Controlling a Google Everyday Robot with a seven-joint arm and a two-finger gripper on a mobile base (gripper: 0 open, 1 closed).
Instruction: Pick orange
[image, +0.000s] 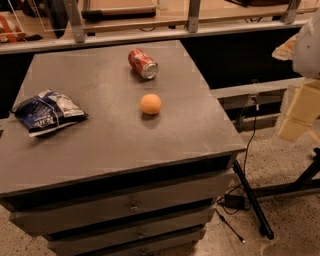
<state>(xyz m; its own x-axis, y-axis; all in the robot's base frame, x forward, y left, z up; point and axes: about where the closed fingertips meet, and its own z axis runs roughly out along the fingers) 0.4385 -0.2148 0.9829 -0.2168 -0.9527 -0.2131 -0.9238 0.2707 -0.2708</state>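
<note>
The orange (150, 104) is a small round fruit resting on the grey cabinet top (110, 135), a little right of its middle. My gripper (296, 114) shows as white and cream parts at the right edge of the view. It hangs off the cabinet's right side, well apart from the orange, with nothing seen in it.
A red soda can (143, 64) lies on its side behind the orange. A blue crisp bag (46, 112) lies at the cabinet's left. The cabinet has drawers (130, 205) in front. Cables and a black stand leg (252, 200) lie on the floor to the right.
</note>
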